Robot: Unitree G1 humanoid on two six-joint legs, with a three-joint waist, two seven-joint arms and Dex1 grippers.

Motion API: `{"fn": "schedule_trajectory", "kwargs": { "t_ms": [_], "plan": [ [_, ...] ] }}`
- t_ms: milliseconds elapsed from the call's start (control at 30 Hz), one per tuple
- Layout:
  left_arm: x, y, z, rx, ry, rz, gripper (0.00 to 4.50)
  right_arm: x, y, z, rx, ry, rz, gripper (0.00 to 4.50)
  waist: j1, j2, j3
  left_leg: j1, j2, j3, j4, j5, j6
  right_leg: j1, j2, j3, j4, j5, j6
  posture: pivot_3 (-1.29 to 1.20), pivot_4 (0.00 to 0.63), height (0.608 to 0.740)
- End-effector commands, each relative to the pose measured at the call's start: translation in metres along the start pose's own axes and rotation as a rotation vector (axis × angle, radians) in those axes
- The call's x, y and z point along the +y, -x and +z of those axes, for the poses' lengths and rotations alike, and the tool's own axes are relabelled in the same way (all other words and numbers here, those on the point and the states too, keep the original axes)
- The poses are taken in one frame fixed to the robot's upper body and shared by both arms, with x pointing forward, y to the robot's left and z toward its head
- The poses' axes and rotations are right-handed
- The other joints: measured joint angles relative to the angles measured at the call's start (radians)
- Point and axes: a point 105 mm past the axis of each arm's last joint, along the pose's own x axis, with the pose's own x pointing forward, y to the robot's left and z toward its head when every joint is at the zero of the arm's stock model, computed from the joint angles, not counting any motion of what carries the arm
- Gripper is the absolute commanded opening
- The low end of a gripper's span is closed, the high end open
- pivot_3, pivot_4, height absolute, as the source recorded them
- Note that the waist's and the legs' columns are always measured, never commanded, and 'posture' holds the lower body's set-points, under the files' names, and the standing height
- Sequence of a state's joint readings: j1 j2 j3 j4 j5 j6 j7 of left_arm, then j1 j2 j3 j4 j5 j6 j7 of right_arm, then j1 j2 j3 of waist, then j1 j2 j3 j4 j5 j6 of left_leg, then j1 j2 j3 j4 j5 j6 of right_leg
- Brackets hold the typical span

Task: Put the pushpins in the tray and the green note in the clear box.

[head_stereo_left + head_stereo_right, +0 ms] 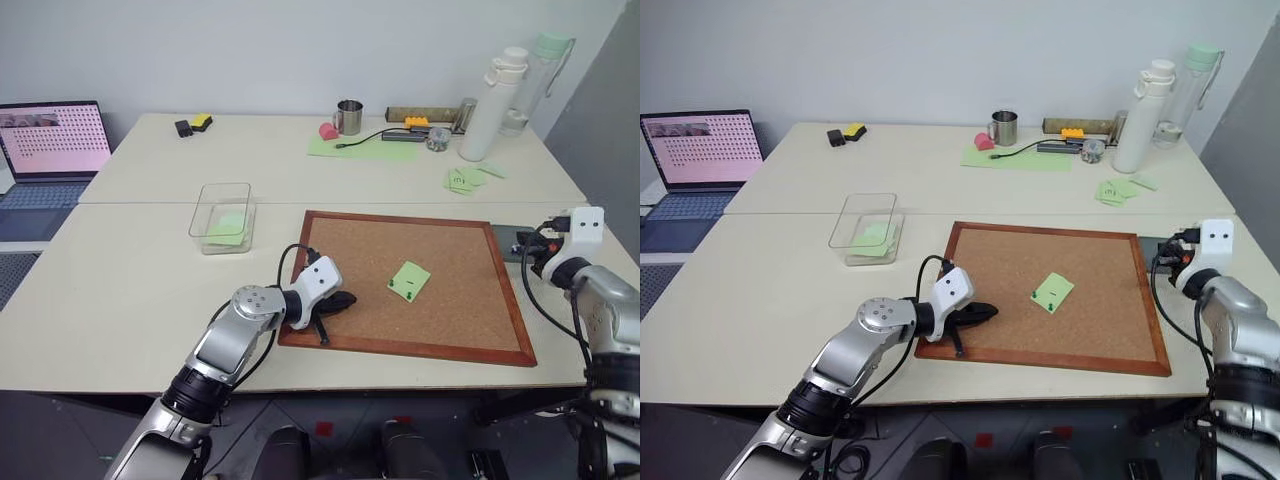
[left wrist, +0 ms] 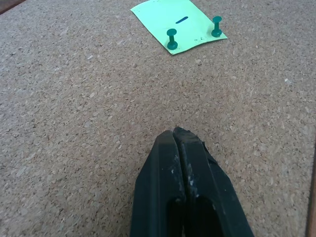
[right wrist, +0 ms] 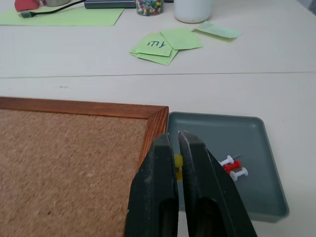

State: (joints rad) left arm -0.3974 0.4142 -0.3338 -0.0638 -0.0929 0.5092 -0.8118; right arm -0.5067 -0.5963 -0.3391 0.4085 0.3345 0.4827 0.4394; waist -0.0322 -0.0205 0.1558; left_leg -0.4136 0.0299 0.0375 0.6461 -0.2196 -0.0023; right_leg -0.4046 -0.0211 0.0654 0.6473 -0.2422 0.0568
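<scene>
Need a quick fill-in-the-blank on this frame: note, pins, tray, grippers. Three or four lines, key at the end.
1. The green note is pinned to the corkboard by ____ green pushpins.
2. The tray holds two white pins and a ____ pin.
3. The right gripper is shut on a ____ pushpin.
4. The left gripper hovers over the corkboard with its fingers ____.

Missing words: two; red; yellow; shut

The right hand (image 3: 174, 148) pinches a yellow pushpin (image 3: 177, 163) over the grey tray (image 3: 256, 143), beside the corkboard (image 3: 69, 163); white and red pins (image 3: 232, 168) lie inside
</scene>
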Motion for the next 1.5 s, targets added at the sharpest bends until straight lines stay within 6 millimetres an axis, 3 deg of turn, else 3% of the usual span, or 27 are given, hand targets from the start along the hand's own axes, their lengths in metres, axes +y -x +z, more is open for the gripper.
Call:
{"fn": "schedule_trajectory", "kwargs": {
  "t_ms": [33, 100, 467, 767, 867, 1067, 1200, 1333, 1500],
  "plan": [
    [0.000, 0.006, -0.022, 0.081, 0.051, 0.024, 0.00, -0.014, -0.010, 0.015, -0.039, 0.004, -0.008, 0.05, 0.000, 0.000, 0.000, 0.000, 0.000, 0.000, 0.000, 0.000, 0.000, 0.000, 0.000, 0.000, 0.000, 0.000, 0.000, 0.00, 0.150, 0.740],
    [-0.001, 0.008, -0.023, 0.084, 0.054, 0.028, 0.00, -0.017, -0.015, 0.014, -0.028, -0.001, -0.010, 0.05, -0.001, 0.000, 0.000, 0.000, 0.000, 0.000, -0.001, 0.000, 0.000, 0.000, 0.000, 0.000, -0.001, 0.000, 0.000, 0.00, 0.150, 0.740],
    [-0.005, 0.016, -0.026, 0.096, 0.065, 0.044, 0.00, -0.025, -0.024, 0.013, -0.034, -0.012, -0.006, 2.20, -0.015, 0.000, 0.000, 0.000, 0.001, 0.000, -0.002, 0.000, 0.000, 0.000, 0.001, 0.001, -0.001, 0.000, -0.001, 0.00, 0.150, 0.740],
    [-0.002, 0.012, -0.022, 0.089, 0.053, 0.045, 0.00, -0.018, -0.018, 0.023, -0.088, 0.018, 0.070, 2.20, -0.020, 0.000, 0.000, 0.000, 0.001, 0.000, -0.002, 0.000, 0.000, 0.000, 0.001, 0.001, -0.001, 0.000, -0.001, 0.00, 0.150, 0.740],
    [-0.002, 0.013, -0.022, 0.090, 0.052, 0.046, 0.00, 0.009, -0.008, 0.023, -0.118, 0.100, 0.242, 2.20, -0.018, 0.000, 0.000, 0.000, 0.001, -0.001, -0.002, 0.000, 0.000, 0.000, 0.001, 0.001, -0.001, 0.000, -0.001, 0.00, 0.150, 0.740],
    [0.001, 0.014, -0.023, 0.097, 0.052, 0.053, 0.00, 0.088, 0.047, 0.004, -0.121, 0.142, 0.577, 2.20, -0.011, 0.001, 0.000, -0.001, 0.001, -0.003, -0.002, 0.000, 0.000, 0.000, 0.001, -0.001, 0.000, -0.001, 0.000, 0.00, 0.150, 0.740],
    [0.000, 0.014, -0.023, 0.097, 0.054, 0.051, 0.00, 0.135, 0.074, -0.022, -0.078, 0.234, 0.693, 2.20, -0.009, 0.002, -0.001, 0.000, 0.001, -0.003, -0.001, 0.000, 0.000, 0.000, 0.001, -0.001, 0.001, -0.001, 0.000, 0.00, 0.150, 0.740],
    [0.000, 0.012, -0.022, 0.099, 0.049, 0.042, 0.00, 0.161, 0.077, -0.044, -0.058, 0.234, 0.720, 2.20, -0.009, 0.001, -0.001, 0.000, 0.001, -0.003, -0.001, 0.000, 0.000, 0.000, 0.001, -0.001, 0.000, -0.004, 0.004, 0.00, 0.150, 0.740],
    [0.002, 0.012, -0.020, 0.098, 0.042, 0.039, 0.00, 0.173, 0.067, -0.055, -0.037, 0.249, 0.714, 2.20, -0.003, 0.001, -0.001, 0.000, 0.001, -0.003, -0.001, 0.000, 0.000, -0.001, 0.001, -0.001, 0.000, -0.004, 0.002, 0.00, 0.150, 0.740]
  ]
}}
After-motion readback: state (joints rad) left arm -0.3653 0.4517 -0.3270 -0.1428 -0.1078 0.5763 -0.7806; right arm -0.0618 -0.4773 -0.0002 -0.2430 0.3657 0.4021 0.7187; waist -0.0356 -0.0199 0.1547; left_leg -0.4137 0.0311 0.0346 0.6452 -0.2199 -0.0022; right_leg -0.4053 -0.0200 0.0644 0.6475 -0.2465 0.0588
